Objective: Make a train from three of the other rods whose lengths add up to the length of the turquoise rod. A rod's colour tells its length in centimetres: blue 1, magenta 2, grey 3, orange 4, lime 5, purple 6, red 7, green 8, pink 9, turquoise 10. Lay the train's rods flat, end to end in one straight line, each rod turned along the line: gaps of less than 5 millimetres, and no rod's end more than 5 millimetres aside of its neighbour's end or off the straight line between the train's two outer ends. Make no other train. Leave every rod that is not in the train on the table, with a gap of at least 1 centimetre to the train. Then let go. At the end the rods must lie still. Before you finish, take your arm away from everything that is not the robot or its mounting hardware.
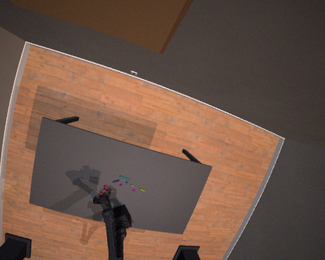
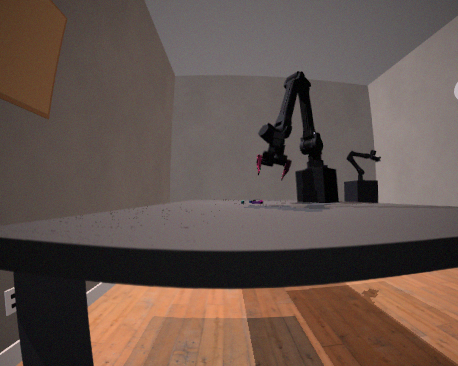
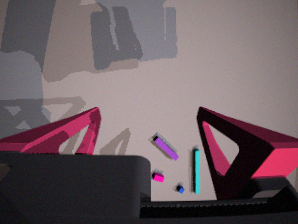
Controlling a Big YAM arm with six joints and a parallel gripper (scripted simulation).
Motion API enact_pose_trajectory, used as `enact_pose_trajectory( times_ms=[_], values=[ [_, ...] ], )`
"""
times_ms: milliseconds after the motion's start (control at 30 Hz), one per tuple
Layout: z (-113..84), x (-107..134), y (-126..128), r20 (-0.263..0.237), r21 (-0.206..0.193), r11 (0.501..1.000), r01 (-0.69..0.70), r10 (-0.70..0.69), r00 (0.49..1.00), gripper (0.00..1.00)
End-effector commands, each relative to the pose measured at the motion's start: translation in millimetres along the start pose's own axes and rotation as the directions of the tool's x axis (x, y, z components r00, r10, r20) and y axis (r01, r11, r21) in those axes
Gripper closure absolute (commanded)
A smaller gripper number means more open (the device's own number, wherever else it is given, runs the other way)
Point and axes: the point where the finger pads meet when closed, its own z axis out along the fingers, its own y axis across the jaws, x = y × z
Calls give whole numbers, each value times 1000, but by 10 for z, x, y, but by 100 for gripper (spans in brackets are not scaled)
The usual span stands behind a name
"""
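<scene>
The gripper [image 3: 149, 131] hangs above the table [image 1: 60, 149] with its fingers spread wide and nothing between them. The wrist view resolves four rods in its lower middle, left to right: one magenta rod [image 3: 158, 177], one purple rod [image 3: 166, 148], one blue rod [image 3: 180, 189], one turquoise rod [image 3: 197, 171] — all apart from each other. The top view adds what the wrist misses, right of that group at the frame's centre: a second magenta rod [image 1: 133, 190], a grey rod [image 1: 132, 185] and a lime rod [image 1: 142, 190]. The exterior view shows only a small cluster — colours hard to separate.
</scene>
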Motion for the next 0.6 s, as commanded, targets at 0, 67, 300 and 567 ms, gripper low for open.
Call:
enact_pose_trajectory(
  times_ms=[0, 67, 300, 567],
  values=[
    [51, 10, -197, -20, 7, 997, -72, 72, 997, 0],
    [38, 268, -287, -97, 6, 987, -159, 158, 983, 0],
    [10, 512, -354, -168, 11, 971, -239, 238, 957, 0],
    [-29, 733, -401, -231, 19, 950, -312, 308, 923, 0]
  ],
)
